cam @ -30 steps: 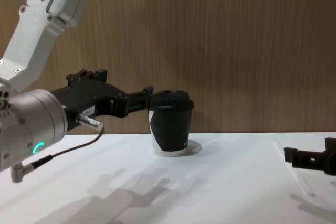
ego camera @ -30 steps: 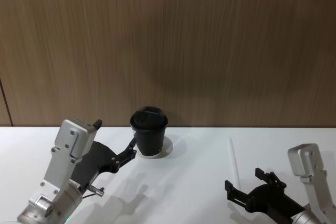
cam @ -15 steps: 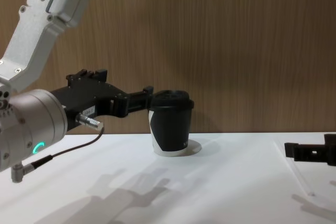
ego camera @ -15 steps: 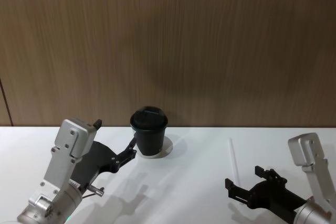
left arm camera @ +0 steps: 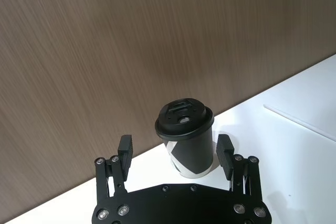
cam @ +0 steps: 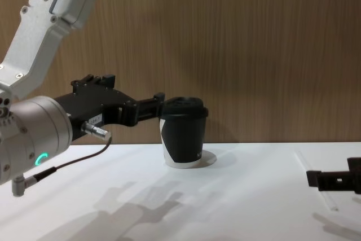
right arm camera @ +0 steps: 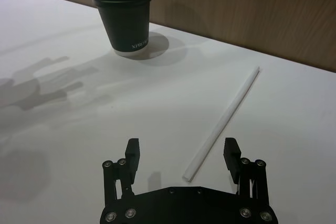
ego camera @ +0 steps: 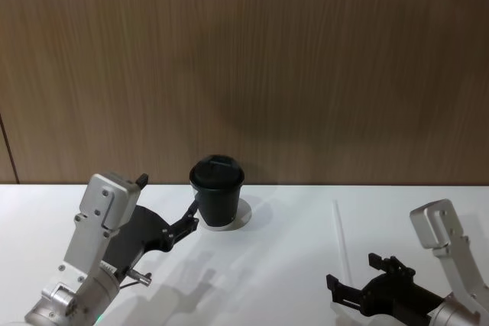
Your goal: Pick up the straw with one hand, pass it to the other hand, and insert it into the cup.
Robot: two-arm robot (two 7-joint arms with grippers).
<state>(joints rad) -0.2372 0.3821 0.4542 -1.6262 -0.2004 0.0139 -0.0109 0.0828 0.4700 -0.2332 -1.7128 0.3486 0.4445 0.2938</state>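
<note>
With our right hand (right arm camera: 181, 148) spread above the straw (right arm camera: 226, 116) toward the right edge of the counter (right arm camera: 79, 129) and left hand (left arm camera: 175, 145) spread by the cup (right arm camera: 125, 17), we feared a shallow pinch rolling it away

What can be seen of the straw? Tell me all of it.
The straw is thin, straight, translucent white plastic. It lies flat on the white table, right of the cup and apart from it. Its near end sits between the open fingers of the right gripper, which seem not to touch it; only the table does.
</note>
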